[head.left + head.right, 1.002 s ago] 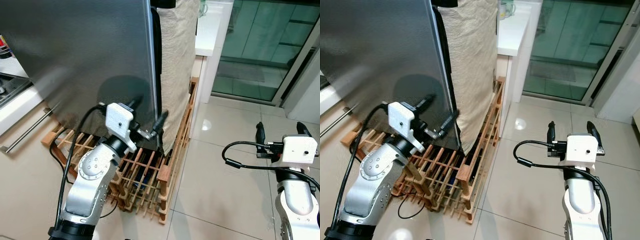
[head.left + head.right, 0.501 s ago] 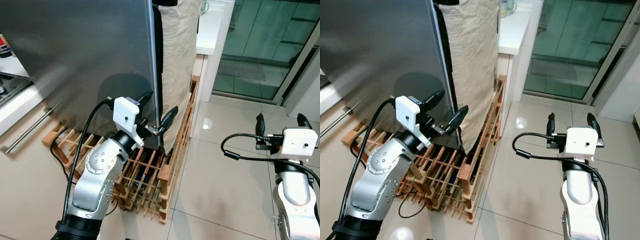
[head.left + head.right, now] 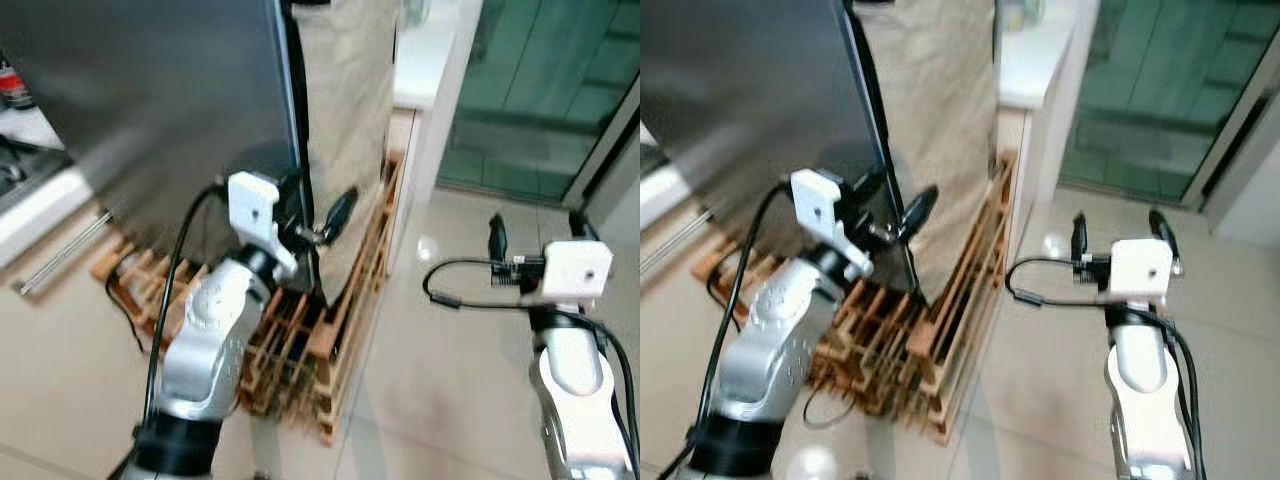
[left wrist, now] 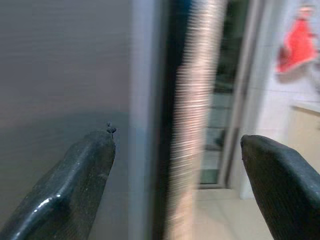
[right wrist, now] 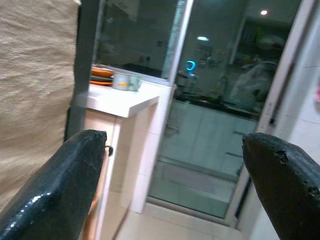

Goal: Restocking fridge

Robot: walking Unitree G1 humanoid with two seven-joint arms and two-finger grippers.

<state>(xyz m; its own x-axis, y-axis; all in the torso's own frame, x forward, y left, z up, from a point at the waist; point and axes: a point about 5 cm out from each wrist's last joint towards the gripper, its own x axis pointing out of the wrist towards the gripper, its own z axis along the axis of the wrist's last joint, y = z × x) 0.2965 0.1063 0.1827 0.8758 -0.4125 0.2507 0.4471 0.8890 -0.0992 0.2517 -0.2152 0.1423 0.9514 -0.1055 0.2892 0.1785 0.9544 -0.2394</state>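
On your far left a pale bench (image 3: pixel 40 195) runs along the wall, with a long metal handle (image 3: pixel 60 255) on the cupboard front under it.

Next comes the fridge door (image 3: pixel 150 100). It is big, flat and dark grey, smooth and a bit shiny, and it takes up the whole upper left of the head views. Its right edge (image 3: pixel 290 130) is a thin pale strip, with a dark gap just beside it.

On the floor under the fridge door sits a wooden rack (image 3: pixel 300 340) made of thin brown slats, like a crate with many little slots. You can't tell what is in the slots, as they are dark and blurred.

Your left end effector (image 3: pixel 318 222) is up at the door's right edge. Its two black fingers are spread wide with the edge between them, one finger (image 4: pixel 75 175) in front of the grey door face and the other out past the gap. It holds nothing.

Just right of the door is the fridge's tan side wall (image 3: pixel 350 120), rough with fine ribs. Beyond it stands a white bench (image 3: pixel 425 60).

The floor (image 3: pixel 440 340) is pale glossy tile, and a green glass door (image 3: pixel 550 90) is at the back.

Your right end effector (image 3: pixel 535 225) is raised over the tiles, well apart from the fridge. Its fingers are wide apart and hold nothing.
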